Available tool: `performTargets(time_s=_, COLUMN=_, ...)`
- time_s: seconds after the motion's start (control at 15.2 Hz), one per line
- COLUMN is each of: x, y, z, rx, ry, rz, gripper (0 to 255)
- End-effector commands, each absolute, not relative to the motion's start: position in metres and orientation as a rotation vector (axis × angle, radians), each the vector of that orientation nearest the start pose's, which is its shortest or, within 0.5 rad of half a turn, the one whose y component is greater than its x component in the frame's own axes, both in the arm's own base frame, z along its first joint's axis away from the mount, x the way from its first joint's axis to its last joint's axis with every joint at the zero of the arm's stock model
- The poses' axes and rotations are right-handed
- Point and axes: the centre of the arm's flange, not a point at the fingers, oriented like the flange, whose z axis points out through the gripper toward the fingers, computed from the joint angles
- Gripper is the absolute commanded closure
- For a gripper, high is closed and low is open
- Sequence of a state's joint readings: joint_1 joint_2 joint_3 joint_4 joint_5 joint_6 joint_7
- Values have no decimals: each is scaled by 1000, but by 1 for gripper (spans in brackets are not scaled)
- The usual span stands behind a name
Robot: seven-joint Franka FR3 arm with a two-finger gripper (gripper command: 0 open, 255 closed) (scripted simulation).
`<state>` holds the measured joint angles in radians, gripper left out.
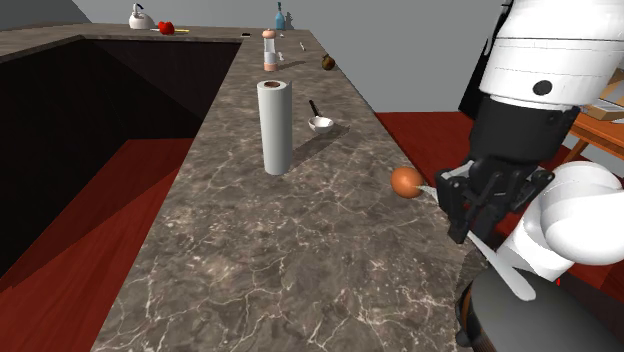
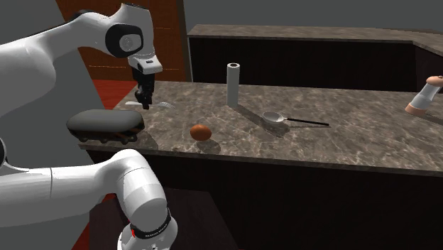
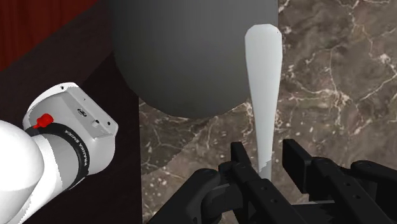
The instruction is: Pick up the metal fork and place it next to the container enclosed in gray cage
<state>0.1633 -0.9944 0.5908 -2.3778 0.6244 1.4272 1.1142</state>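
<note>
shoulder view: end effector [image 1: 488, 205] sits low at the near end of the table [image 1: 250, 260], beside the stand. the white fork [image 1: 503, 265] runs out from under it, handle slanting toward a dark gray lump [image 1: 520, 320]. a brown egg-shaped thing [image 1: 405, 181] lies just beside the end effector, so a sideways drift on the lift could set it rolling. a tall roll [image 1: 274, 126] and a small pan [image 1: 320, 123] stand further along the table, where a low carry might clip them. a small container [image 1: 268, 48] far down the table may be the goal (no cage can be made out on it), so a wrong drop spot is a real risk. second exterior view: end effector [image 2: 145, 101] points down at the table edge, with pale ends of the fork [image 2: 165, 105] showing on either side. whether the fork rests flat is hard to read. the small container [image 2: 424, 96] is cut off by this view's right edge. wrist view: the fork [image 3: 263, 83] handle runs straight out between the fingers [image 3: 243, 160], which stand apart with a thin gap on each side, so it is not clamped as far as i can see. the fork looks slim and smooth and could pivot or slip on closing. it also lies near the table edge, where a nudge might push it off. the tines are hidden under the end effector, and i cannot tell whether the handle end touches the dark gray lump [image 3: 191, 51].
</note>
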Motion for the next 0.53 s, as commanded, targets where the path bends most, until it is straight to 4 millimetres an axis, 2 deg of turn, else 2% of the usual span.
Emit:
performTargets(time_s=0.0, x=128, y=298, z=547, rx=-2973, ry=820, rz=212, gripper=255)
performTargets(time_s=0.46, x=128, y=298, z=510, rx=-2973, ry=820, rz=212, gripper=255)
